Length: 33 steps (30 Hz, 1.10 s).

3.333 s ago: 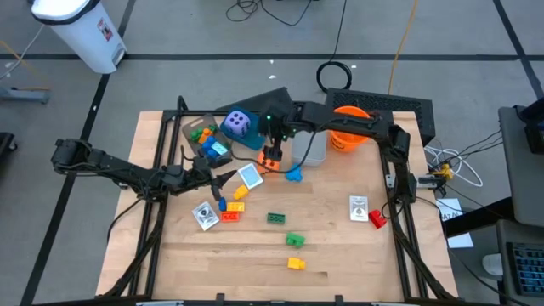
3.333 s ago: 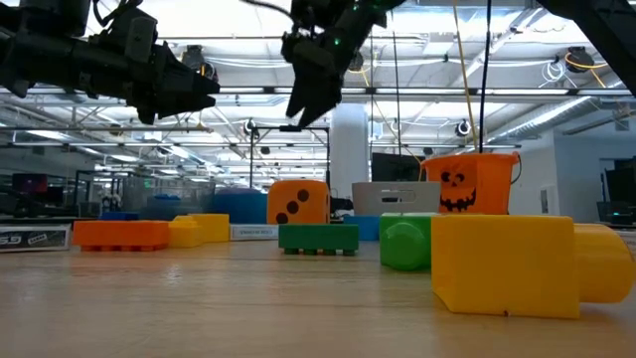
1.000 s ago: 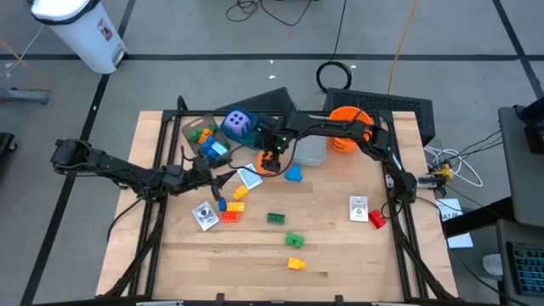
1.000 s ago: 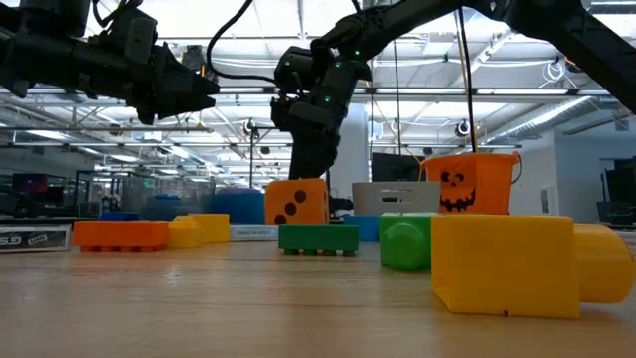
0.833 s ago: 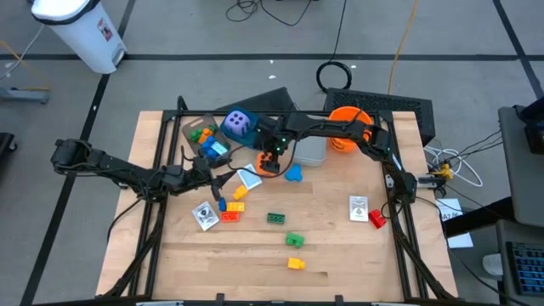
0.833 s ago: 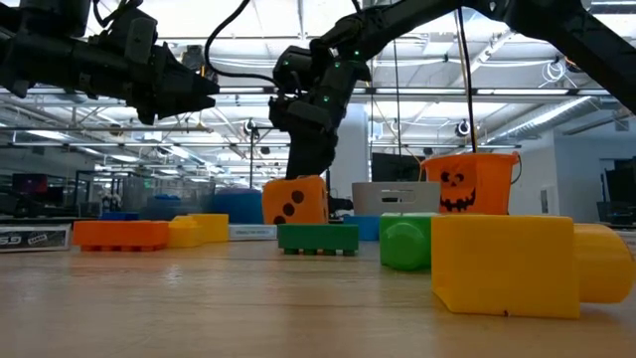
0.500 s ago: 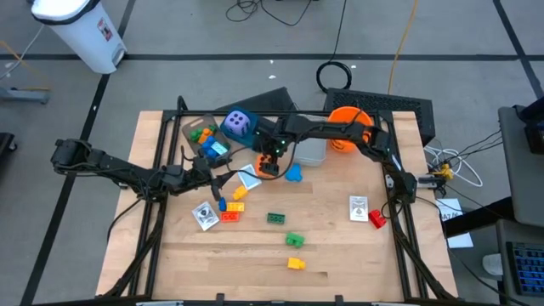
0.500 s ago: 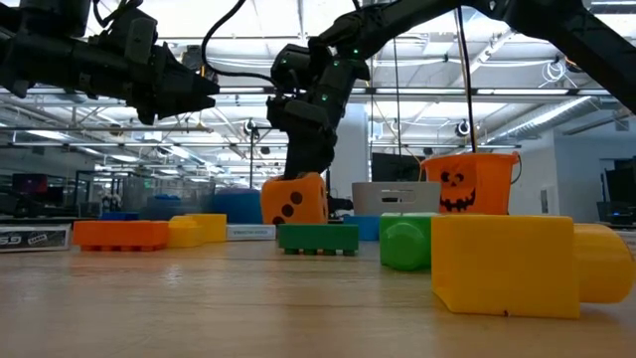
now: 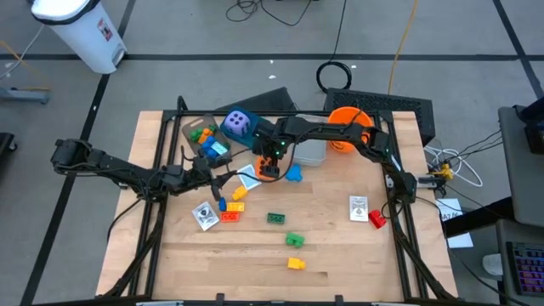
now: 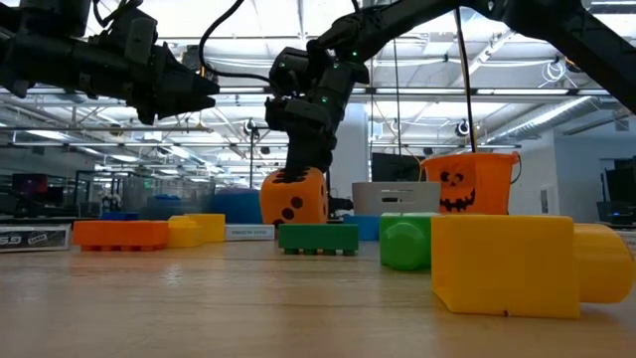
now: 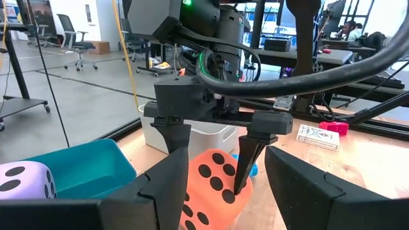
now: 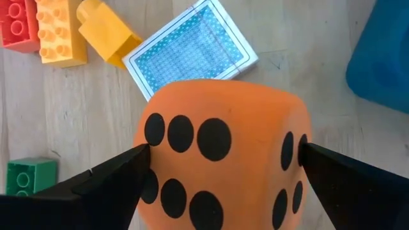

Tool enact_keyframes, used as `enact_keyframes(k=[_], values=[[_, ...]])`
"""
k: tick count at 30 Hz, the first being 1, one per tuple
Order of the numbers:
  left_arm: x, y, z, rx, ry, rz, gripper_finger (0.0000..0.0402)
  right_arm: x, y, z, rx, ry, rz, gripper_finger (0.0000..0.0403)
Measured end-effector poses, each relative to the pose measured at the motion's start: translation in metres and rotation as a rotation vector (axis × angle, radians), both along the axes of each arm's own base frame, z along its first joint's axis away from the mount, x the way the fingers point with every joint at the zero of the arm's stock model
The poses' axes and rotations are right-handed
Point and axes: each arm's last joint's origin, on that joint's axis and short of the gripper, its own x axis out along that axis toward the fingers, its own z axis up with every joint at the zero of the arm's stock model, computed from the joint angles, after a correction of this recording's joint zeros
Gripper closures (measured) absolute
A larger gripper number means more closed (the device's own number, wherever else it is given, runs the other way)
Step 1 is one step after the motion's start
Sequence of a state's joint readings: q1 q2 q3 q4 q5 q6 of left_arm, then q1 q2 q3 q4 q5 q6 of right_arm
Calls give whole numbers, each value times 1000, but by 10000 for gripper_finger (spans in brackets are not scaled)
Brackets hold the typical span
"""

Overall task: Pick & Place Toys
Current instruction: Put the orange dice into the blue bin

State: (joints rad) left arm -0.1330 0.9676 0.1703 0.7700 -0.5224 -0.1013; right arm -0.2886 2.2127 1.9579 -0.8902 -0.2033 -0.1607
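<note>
Pale wooden table (image 9: 340,255): front half mostly bare, scattered bricks only. Right gripper (image 9: 269,163): spread wide, fingertips touching both sides of the orange foam die with black spots (image 12: 220,144), beside a blue-backed playing card (image 12: 190,50). Left gripper (image 9: 228,178): part-open, empty, near the card.

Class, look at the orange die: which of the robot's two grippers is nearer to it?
The right. The right gripper straddles the orange die, a finger on each side of it. The left gripper hangs off to the die's side, above the small bricks.
</note>
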Motion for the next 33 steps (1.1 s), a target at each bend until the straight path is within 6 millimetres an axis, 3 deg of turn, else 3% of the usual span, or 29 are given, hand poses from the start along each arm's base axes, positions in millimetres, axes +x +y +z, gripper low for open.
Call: enact_keyframes(k=[15,24,33], values=[[0,0,0,0,0,0,186,-5,3,0,34,51,-18,122],[0,0,0,0,0,0,185,-6,6,6,9,37,44,130],[0,0,0,0,-1,0,186,-14,9,28,-11,9,47,132]])
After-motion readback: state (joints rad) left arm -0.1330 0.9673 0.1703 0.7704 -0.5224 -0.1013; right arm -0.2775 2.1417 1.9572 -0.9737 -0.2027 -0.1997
